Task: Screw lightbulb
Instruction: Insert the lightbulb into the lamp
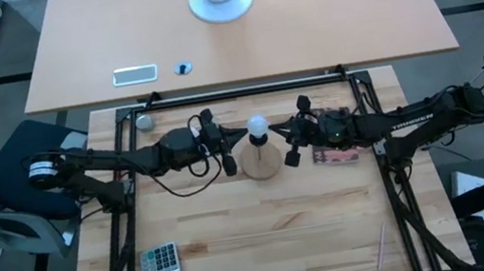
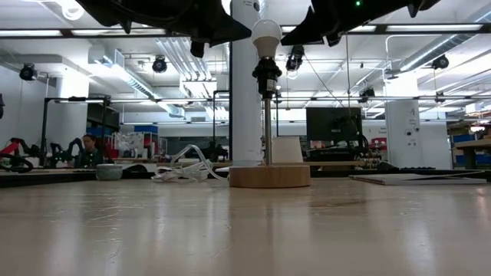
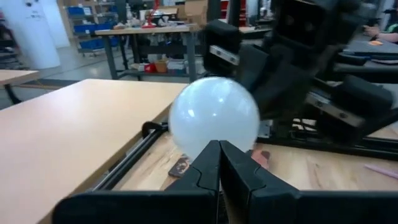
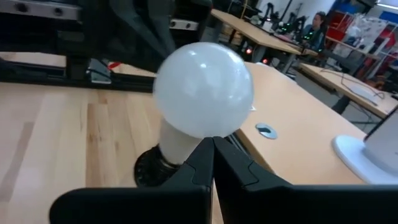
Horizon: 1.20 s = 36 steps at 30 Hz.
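The white frosted lightbulb (image 1: 258,126) stands upright in a black socket (image 2: 266,73) on top of a thin rod. The rod rises from the round wooden disc stand (image 1: 260,161), which rests flat on the table. My left gripper (image 1: 238,137) is shut, its tips at the bulb's left side. In the left wrist view the bulb (image 3: 214,117) fills the space just beyond them. My right gripper (image 1: 278,132) is shut, its tips at the bulb's right side. The right wrist view shows the bulb (image 4: 203,87) and the socket (image 4: 151,168) just beyond them. My left gripper has its shut fingertips (image 3: 219,149) level at the globe's lower part, coming from the table's left; I cannot tell whether they touch it. My right gripper has its shut fingertips (image 4: 212,144) level at the globe's underside near the neck, coming from the right; I cannot tell whether they touch it.
A calculator (image 1: 160,268) lies near left and a thin stick (image 1: 381,247) near right. A small grey round tub stands far left. A reddish card (image 1: 333,154) lies right of the stand. A black cable (image 1: 181,178) loops under my left arm. Black rails frame the table.
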Each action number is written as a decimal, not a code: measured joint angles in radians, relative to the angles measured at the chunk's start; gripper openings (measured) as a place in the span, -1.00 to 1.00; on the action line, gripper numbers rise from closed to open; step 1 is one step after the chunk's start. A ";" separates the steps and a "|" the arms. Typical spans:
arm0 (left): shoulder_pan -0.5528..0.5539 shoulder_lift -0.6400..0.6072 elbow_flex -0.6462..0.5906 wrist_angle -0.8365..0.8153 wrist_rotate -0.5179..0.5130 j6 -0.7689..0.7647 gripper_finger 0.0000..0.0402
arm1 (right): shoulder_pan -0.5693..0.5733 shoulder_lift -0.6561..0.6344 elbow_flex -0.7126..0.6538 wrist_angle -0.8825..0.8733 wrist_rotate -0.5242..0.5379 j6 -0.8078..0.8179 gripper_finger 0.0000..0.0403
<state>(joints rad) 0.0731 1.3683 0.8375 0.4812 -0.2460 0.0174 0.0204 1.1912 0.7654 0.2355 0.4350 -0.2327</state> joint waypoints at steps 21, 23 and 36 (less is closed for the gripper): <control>0.001 -0.030 0.000 -0.038 0.047 0.000 -1.00 | -0.034 0.002 0.000 0.029 0.013 -0.037 -0.99; 0.011 -0.019 0.000 -0.023 0.047 0.000 -1.00 | -0.033 0.002 0.000 0.032 -0.013 -0.032 -0.99; 0.031 0.000 0.000 -0.002 0.018 -0.003 -1.00 | 0.008 0.001 0.000 0.023 -0.029 0.007 -0.99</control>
<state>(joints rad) 0.1040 1.3686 0.8372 0.4788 -0.2282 0.0139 0.0281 1.1923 0.7650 0.2584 0.4060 -0.2259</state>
